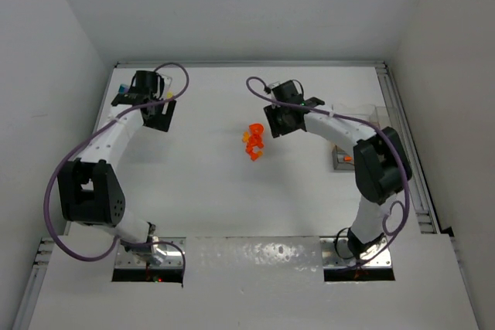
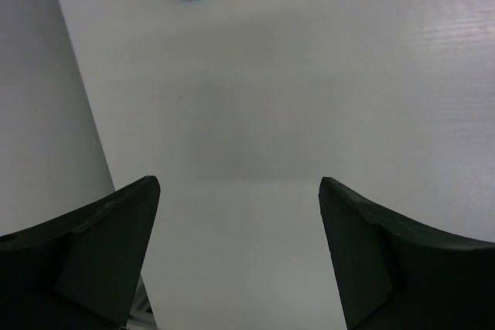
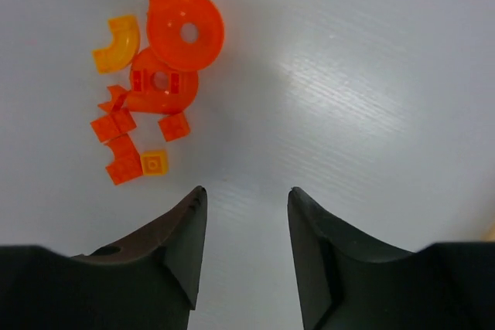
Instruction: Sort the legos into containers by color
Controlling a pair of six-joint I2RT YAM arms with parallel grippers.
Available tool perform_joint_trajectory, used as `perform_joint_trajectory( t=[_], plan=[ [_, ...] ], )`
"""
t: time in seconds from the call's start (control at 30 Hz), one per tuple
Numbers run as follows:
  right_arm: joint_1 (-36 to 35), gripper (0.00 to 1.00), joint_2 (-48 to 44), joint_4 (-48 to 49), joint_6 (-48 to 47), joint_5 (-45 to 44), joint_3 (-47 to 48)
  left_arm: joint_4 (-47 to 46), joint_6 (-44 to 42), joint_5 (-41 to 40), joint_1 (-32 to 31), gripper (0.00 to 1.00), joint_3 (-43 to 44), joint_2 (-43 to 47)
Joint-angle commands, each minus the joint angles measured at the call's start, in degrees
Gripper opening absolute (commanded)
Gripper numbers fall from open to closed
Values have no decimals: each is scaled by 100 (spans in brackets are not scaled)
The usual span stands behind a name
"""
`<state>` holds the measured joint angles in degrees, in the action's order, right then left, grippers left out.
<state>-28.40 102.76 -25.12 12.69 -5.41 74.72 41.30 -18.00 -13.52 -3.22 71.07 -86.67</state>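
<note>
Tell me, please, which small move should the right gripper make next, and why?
Probably shift the right gripper forward and left in its wrist view, to stand over the orange legos. Its jaws are open and empty, and the pile lies ahead and left of them, not between them.

White walls (image 1: 232, 5) are closing in the white surface (image 1: 209, 191) on three sides. A metal rail (image 1: 406, 152) is running along its right edge. Soft light is glinting off the near panel (image 1: 255, 254).
</note>
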Motion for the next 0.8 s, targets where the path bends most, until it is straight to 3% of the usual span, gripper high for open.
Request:
perform_joint_trajectory(
  t=[0.0,0.03,0.1,0.17,0.6,0.77],
  plan=[
    [-262,46,235,43,392,-83,280,-193,543,-723,164,80,267,-243],
    [-375,46,314,51,418,-40,298,-175,691,-609,199,79,293,-314],
    [-499,34,586,16,497,100,341,-122,911,-556,278,80,442,-525],
    [-561,32,657,60,541,233,333,-157,982,-599,314,84,469,-613],
    [-816,34,1290,148,366,383,377,-263,1027,-995,314,87,329,-561],
    [-816,29,1466,210,410,233,526,-263,1018,-995,314,87,302,-500]
  ],
)
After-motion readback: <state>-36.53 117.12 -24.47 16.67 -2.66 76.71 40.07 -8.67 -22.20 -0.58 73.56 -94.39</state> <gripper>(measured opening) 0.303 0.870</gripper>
